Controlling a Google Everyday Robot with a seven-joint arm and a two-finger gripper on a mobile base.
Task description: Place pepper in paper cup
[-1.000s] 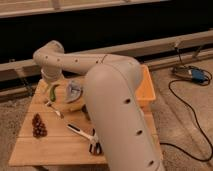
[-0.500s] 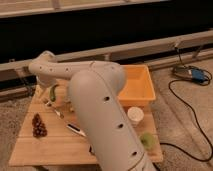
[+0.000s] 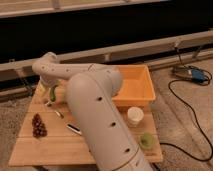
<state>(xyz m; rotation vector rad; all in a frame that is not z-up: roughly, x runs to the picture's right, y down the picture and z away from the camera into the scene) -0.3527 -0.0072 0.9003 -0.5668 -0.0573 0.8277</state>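
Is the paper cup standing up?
Standing up: the paper cup shows its rim on top. The gripper is over the left of the table.

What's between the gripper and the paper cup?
In the camera view, the robot's own arm crosses between the gripper, over the table's far corner, and the paper cup.

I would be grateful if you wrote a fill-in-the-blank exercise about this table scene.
The paper cup stands just in front of the ____ bin.
The gripper is at the table far left in view, by the ____ pepper.
A bunch of dark ____ lies on the table's left front.
Missing: orange; green; grapes.
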